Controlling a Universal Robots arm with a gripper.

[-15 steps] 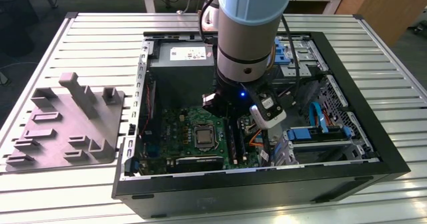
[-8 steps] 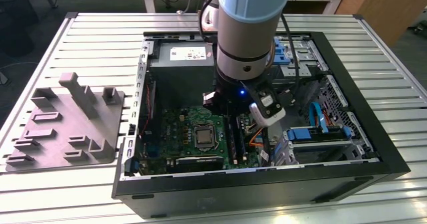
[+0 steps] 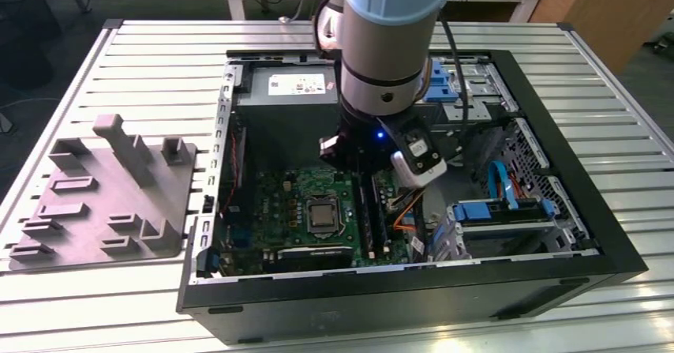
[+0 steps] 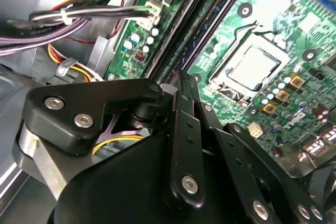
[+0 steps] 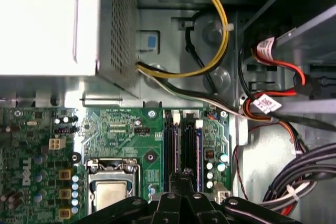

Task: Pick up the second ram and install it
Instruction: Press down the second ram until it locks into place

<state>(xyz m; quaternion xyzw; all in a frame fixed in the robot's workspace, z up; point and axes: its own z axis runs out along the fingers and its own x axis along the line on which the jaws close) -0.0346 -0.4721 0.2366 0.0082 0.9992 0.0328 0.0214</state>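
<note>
The second ram is a long dark stick standing in a slot on the green motherboard, beside another dark stick. In the first wrist view the second ram runs lengthwise in its slot, and my gripper sits over its near end. The black fingers are shut, tips together, right above the stick. In the second wrist view my gripper points down at the slot rows. From the exterior view, the arm reaches down into the open computer case and hides the fingers.
A grey plastic block with slotted posts lies on the table at the exterior view's left. Inside the case are the power supply, the processor socket, yellow and black cables and blue drive brackets.
</note>
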